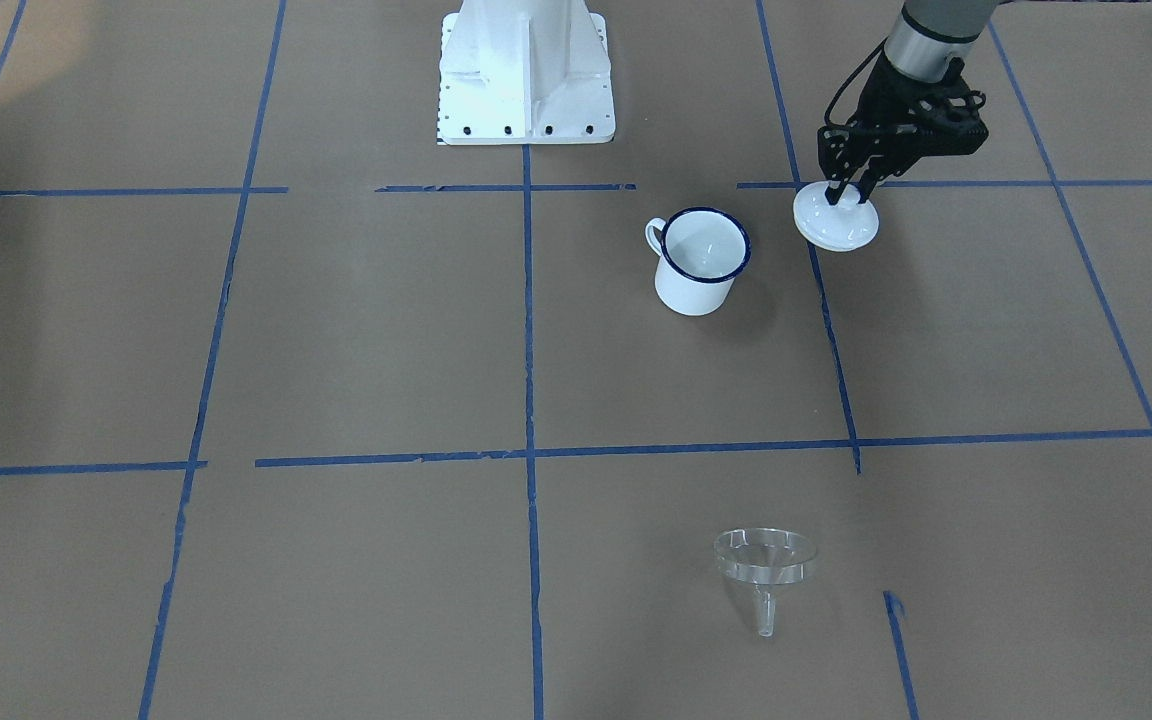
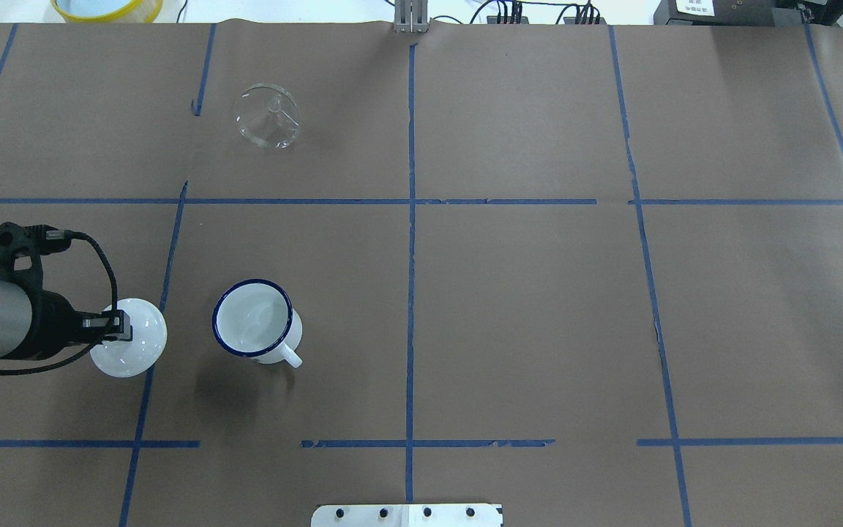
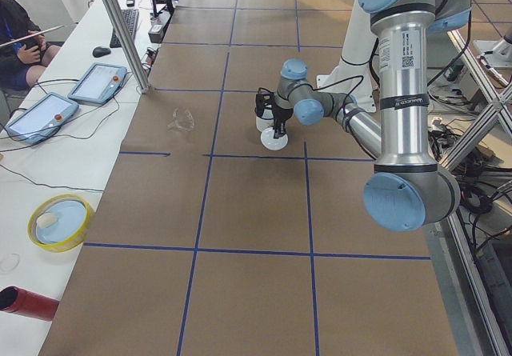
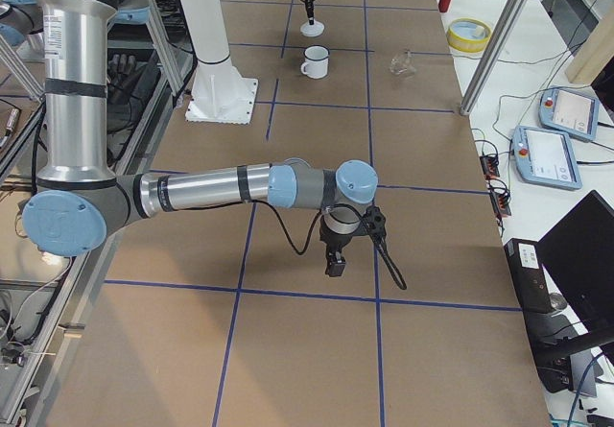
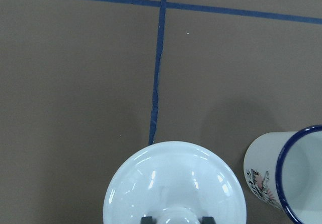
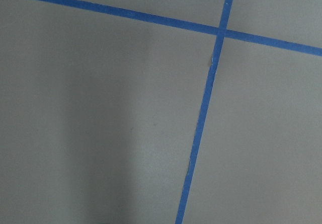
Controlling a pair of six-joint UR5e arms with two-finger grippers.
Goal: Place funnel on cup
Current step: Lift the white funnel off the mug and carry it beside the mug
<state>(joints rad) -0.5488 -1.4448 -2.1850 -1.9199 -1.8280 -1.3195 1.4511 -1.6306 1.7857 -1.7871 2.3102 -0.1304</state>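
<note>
The clear funnel [image 1: 764, 560] [image 2: 268, 117] lies on its side on the brown table, far from the robot and apart from both arms. The white mug with a dark blue rim [image 1: 701, 260] [image 2: 253, 320] stands upright and empty. It also shows in the left wrist view [image 5: 287, 173]. My left gripper [image 1: 846, 195] [image 2: 125, 327] [image 5: 176, 219] is shut on the knob of a white domed lid [image 1: 836, 225] [image 2: 132, 340] [image 5: 173, 183], held up above the table beside the mug. My right gripper [image 4: 336, 264] hangs over bare table far from these things; I cannot tell whether it is open or shut.
The white robot base [image 1: 524, 75] stands at the table's near edge. Blue tape lines [image 2: 410, 219] cross the brown paper. A yellow-rimmed bowl [image 3: 60, 222], a red cylinder [image 3: 24, 304] and tablets [image 3: 96, 82] lie on the side bench, where a person sits.
</note>
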